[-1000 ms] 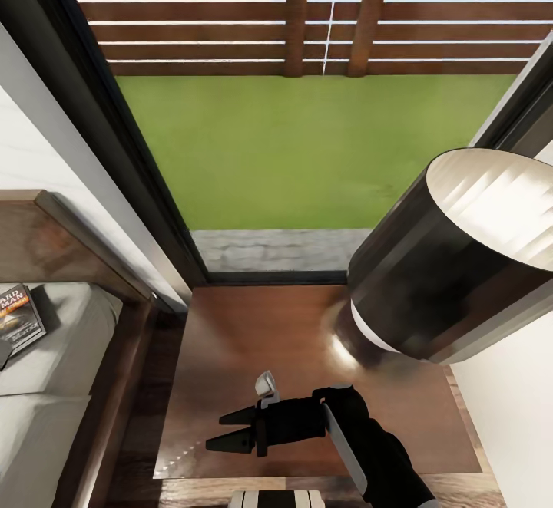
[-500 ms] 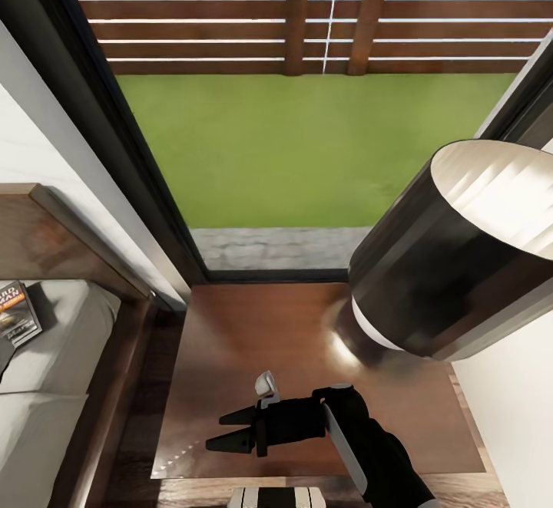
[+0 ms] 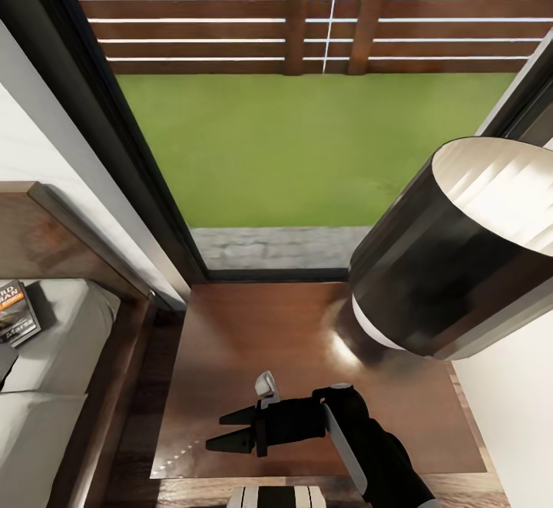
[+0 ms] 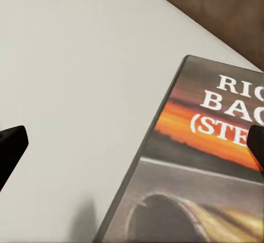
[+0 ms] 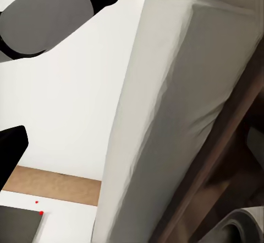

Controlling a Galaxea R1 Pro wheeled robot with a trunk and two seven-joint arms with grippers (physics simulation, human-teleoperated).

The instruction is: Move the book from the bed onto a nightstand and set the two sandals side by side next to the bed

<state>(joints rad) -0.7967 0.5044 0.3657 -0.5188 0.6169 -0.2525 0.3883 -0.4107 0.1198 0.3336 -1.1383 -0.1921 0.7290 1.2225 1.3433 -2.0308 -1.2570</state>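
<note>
Currently, the book [image 4: 203, 160] is being framed by the left claw [image 4: 132, 144], spread apart, near the bed's [image 3: 61, 354] headboard edge; the right claw [image 3: 226, 429] is being held apart over the nightstand [image 3: 253, 339].

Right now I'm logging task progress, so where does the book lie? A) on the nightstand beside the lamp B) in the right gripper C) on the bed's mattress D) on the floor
C: the book lies flat on the pale mattress of the bed, apart from the nightstand.
</note>
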